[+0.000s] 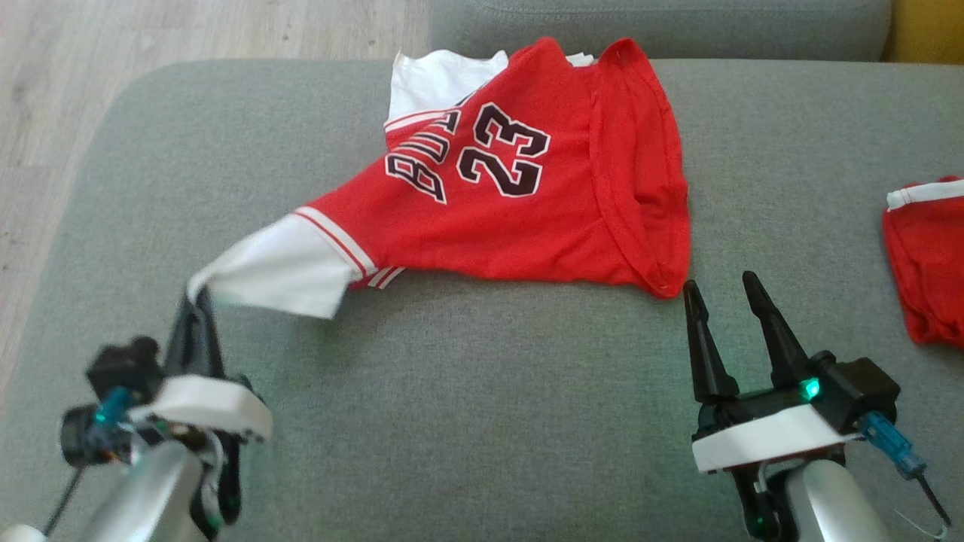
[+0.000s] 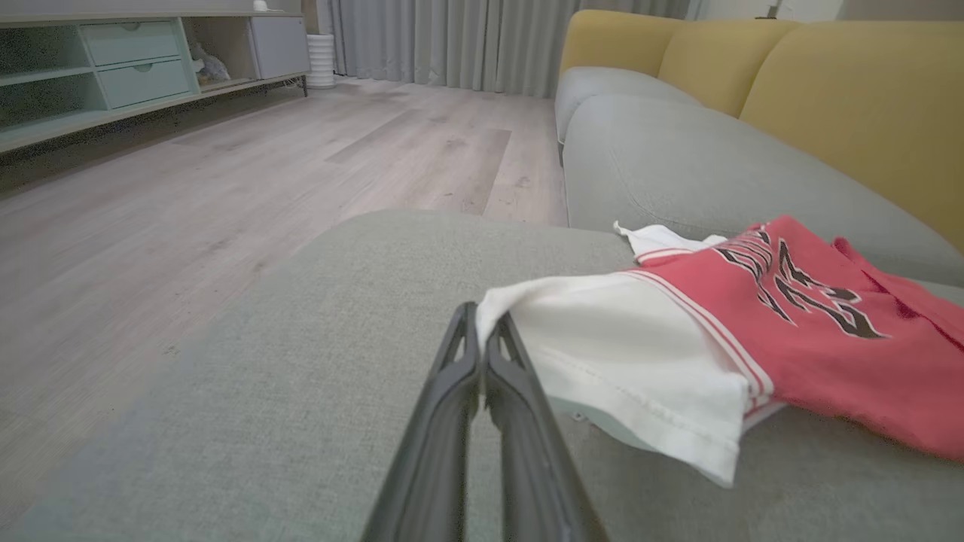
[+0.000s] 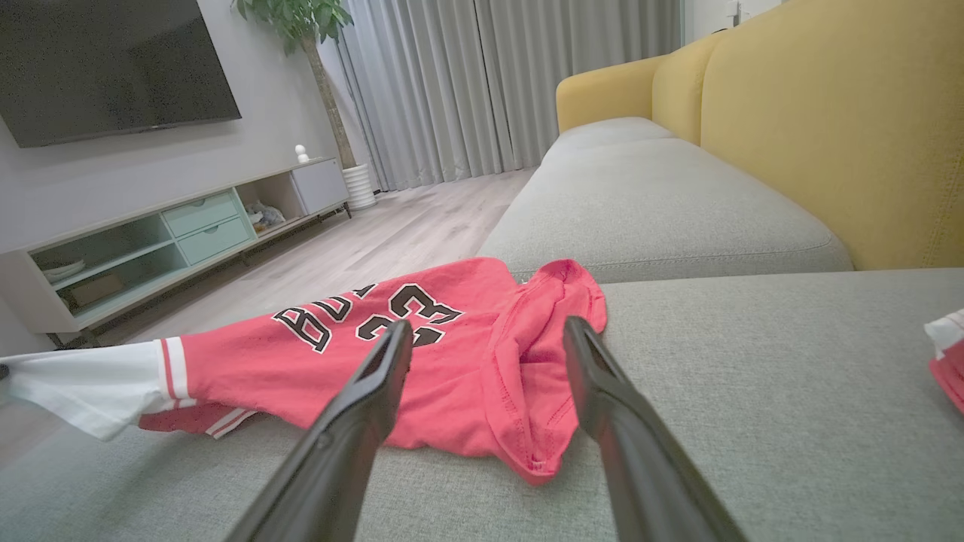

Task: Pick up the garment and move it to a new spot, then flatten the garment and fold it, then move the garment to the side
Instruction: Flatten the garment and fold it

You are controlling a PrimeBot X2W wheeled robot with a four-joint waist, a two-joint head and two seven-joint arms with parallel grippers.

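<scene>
On the sofa, left gripper pinches jersey sleeve, lifted

The jersey lies folded over itself. Its lettering breaks off after three letters at the red body's folded edge, and the white part beyond it is half covered by the red body. At the jersey's sleeve the left gripper is blurred in the head view, and how much cloth sits between its closed fingers cannot be told. In the right wrist view the sleeve's tip is cut off at the left edge. Right of the jersey, a second red garment is cut by the picture's edge, so its kind is unclear. Far beyond the jersey, a small white thing on the cabinet is too small to identify. The TV is cropped at the top and left.
</scene>
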